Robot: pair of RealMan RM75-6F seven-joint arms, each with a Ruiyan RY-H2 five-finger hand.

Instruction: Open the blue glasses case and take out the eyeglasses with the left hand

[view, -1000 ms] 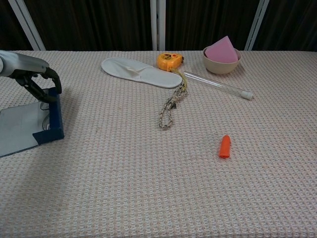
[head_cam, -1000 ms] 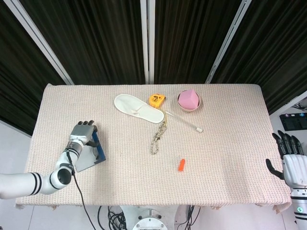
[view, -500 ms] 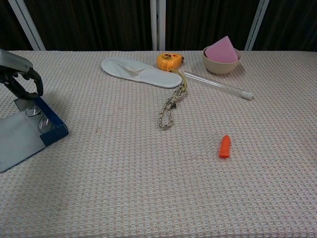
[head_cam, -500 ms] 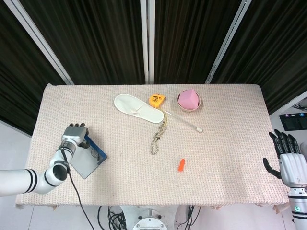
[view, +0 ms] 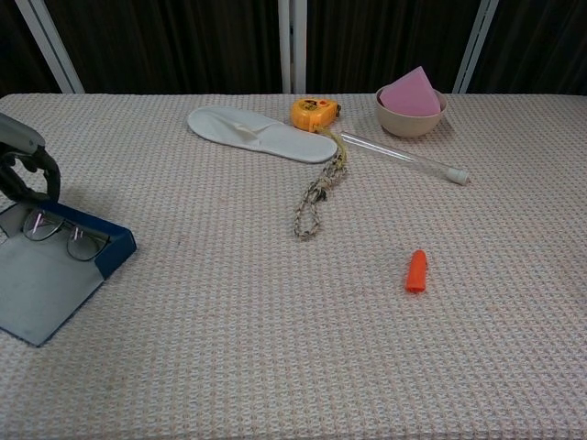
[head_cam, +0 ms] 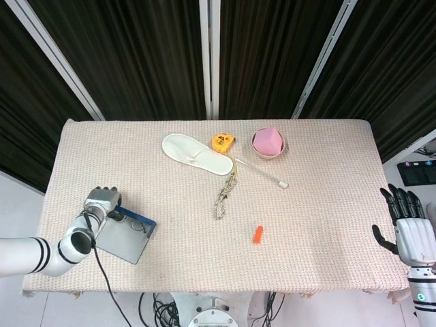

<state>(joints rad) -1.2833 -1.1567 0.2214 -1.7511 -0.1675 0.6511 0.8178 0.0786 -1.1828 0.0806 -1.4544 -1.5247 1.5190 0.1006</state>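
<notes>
Blue glasses case [head_cam: 127, 235] lies open and flat near the table's [head_cam: 327, 157] front left corner in the head view, where a second ago it lay flat at another angle by the left hand [head_cam: 102, 201]. Its long axis now runs diagonally from the hand toward the front edge. The hand has drawn back to the case's far end, fingers curled over it; whether they grip it, I cannot tell. The right hand [head_cam: 403, 226] hangs off the table's right edge, fingers spread and empty.

In the chest view, the eyeglasses [view: 62, 232] rest inside the case [view: 55, 270] along its blue rim, just beside the left hand [view: 26, 170]. Well apart lie a rope [view: 318, 191], an orange piece [view: 416, 271], a white slipper [view: 261, 134], a tape measure [view: 315, 112], a clear tube [view: 404, 158] and a bowl [view: 410, 118].
</notes>
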